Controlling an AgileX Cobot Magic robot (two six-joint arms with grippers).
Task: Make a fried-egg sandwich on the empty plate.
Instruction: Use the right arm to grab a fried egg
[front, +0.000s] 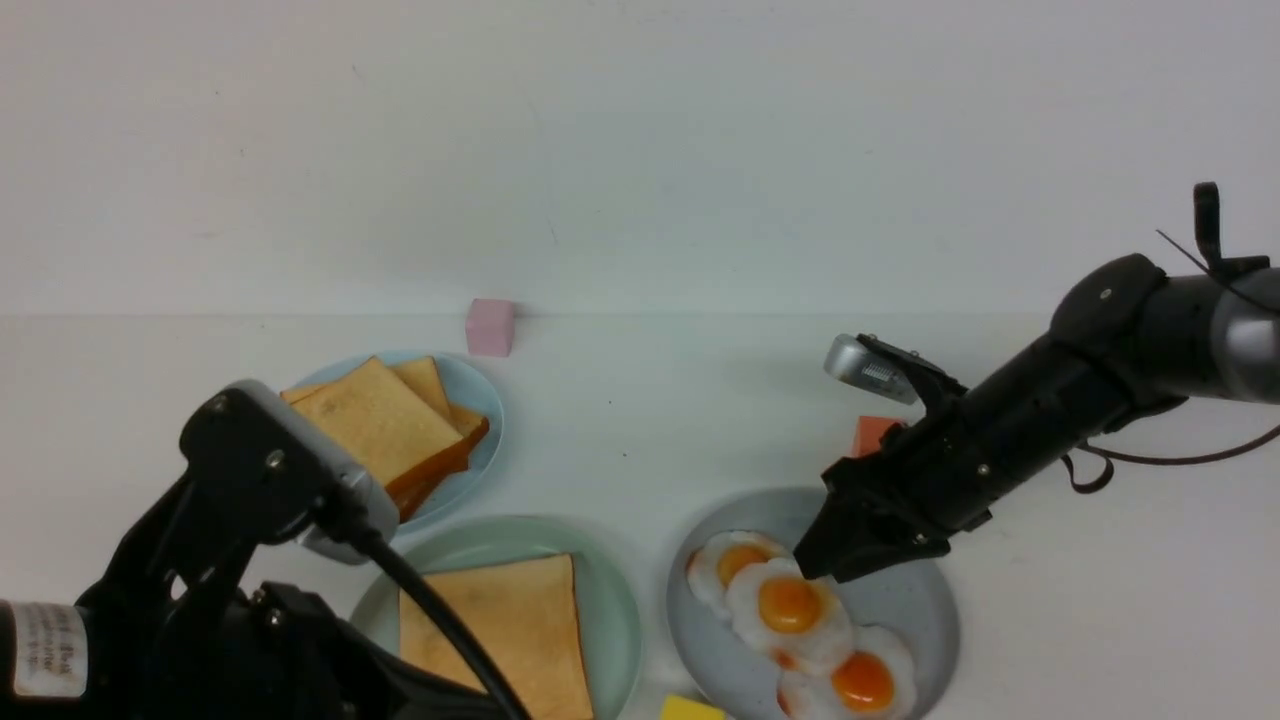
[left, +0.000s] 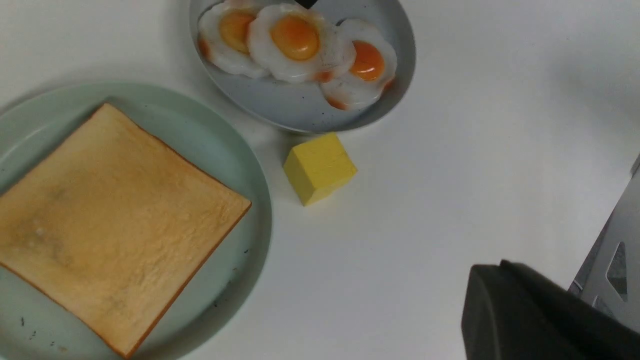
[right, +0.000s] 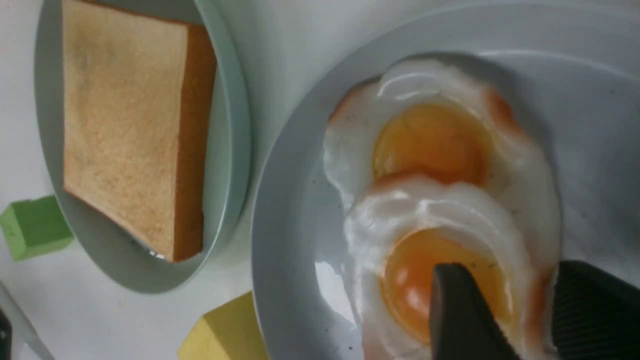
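The right fingers (front: 822, 558) point down over the grey-blue plate (front: 925, 600) in the front view. Their tips are at the far edge of the middle egg (front: 790, 605) in a row of three overlapping eggs. The mint-green plate (front: 610, 590) sits just left of that plate on the worktop (front: 640, 430), with one toast slice (front: 520, 630) flat on it.

In the left wrist view, the left fingers (left: 510, 305) show as one dark block, pressed together. They are over bare worktop, well apart from the slice. A yellow block (left: 320, 167) stands between the two plates.

In the right wrist view, the right fingers (right: 455, 305) are apart. One is over the middle egg's yolk, the other past its browned edge, with the egg's rim between them. Whether they touch it cannot be told.
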